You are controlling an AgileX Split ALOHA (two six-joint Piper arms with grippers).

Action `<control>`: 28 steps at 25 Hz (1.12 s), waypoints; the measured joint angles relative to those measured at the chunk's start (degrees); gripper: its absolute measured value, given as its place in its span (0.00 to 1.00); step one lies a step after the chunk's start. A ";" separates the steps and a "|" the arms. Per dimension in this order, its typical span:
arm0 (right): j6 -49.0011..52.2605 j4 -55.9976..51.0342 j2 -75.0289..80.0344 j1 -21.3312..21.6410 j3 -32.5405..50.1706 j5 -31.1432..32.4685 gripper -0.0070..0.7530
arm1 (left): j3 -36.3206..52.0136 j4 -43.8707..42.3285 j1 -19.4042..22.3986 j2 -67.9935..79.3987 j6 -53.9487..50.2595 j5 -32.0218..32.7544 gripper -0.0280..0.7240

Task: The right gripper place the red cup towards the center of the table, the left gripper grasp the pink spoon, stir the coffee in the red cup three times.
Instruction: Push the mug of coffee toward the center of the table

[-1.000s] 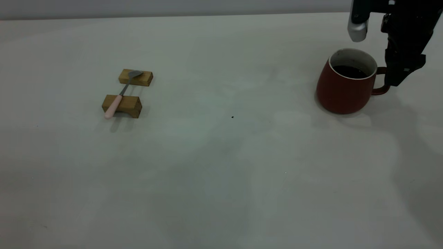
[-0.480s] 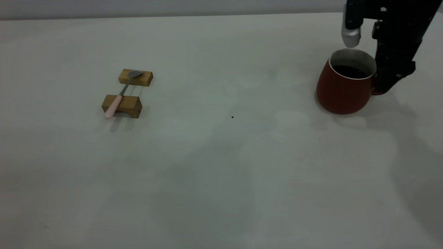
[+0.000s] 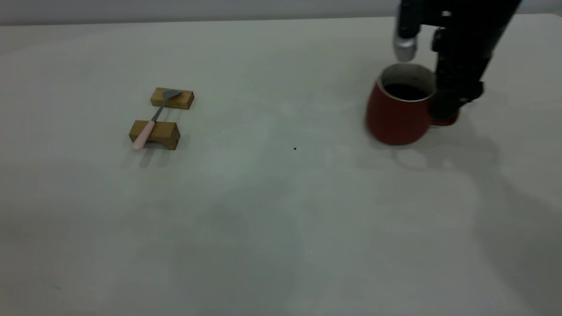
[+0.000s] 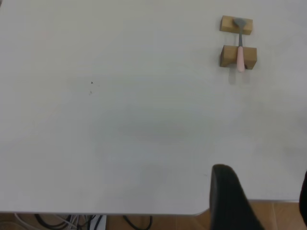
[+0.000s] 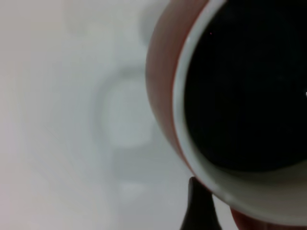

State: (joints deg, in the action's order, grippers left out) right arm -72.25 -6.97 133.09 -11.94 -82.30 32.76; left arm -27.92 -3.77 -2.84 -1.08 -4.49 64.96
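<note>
From the exterior view I see my right gripper (image 3: 444, 115) clamped on the red cup (image 3: 397, 112) at its handle, well right of the pink spoon (image 3: 151, 123). The spoon bridges two wooden blocks (image 3: 156, 134). The right wrist view shows the coffee (image 5: 244, 91) filling the cup. Bare table (image 3: 281, 210) lies between. My left gripper (image 4: 259, 201), its fingers apart, hangs over the table edge.

We saw a dark red cup (image 3: 397, 116) with a white rim holding near-black coffee (image 3: 405, 91), a spoon (image 3: 153, 118) with a pale pink handle and grey bowl, tan wooden blocks (image 3: 155, 134), and a pale grey table (image 3: 281, 210).
</note>
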 joint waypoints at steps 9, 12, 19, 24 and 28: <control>0.00 -7.33 0.00 -7.69 0.00 -2.77 0.79 | 0.00 0.00 0.00 0.00 0.00 0.00 0.61; -0.02 -10.82 0.00 -10.04 0.00 -4.49 0.79 | 0.00 0.00 0.00 0.00 0.00 0.00 0.61; 0.05 -18.52 0.06 -13.10 0.00 -7.19 0.79 | 0.00 0.00 0.00 0.00 0.00 0.00 0.61; 7.64 -19.10 -1.82 -12.90 0.00 -4.72 0.79 | 0.00 0.00 0.00 0.00 0.00 0.00 0.61; 16.66 -17.67 -9.10 -12.38 0.00 2.42 0.79 | 0.00 0.00 0.00 0.00 0.00 0.00 0.61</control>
State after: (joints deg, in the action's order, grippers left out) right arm -55.58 -24.64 123.99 -24.32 -82.30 35.17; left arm -27.92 -3.77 -2.84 -1.08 -4.49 64.96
